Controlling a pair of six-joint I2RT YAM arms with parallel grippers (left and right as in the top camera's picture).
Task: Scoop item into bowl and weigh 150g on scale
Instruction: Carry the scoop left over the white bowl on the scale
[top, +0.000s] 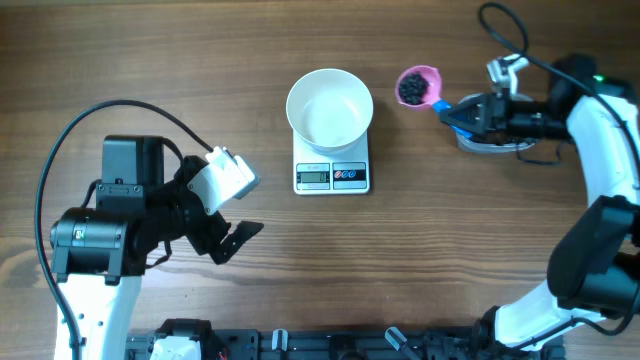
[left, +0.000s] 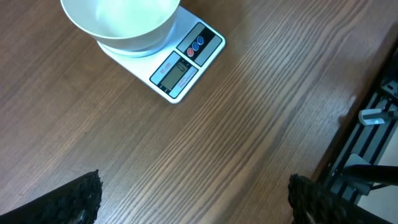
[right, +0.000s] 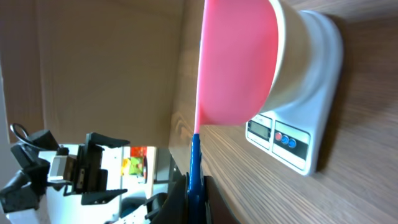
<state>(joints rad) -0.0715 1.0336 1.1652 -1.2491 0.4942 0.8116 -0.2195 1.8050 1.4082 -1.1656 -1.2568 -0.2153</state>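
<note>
Pinching the blue handle (top: 443, 104) of a pink scoop (top: 428, 74), right fingers (top: 468, 113) carry light, roll-prone black beads (top: 411, 90) just right of the white bowl (top: 296, 92) atop the scale (top: 333, 177); left fingers (left: 81, 199) gape wide, empty.

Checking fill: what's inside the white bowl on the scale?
Nothing visible: the bowl is bare white inside, seen from overhead. The black beads sit in the pink scoop, apart from it. The bowl hides the scale top beneath.
</note>
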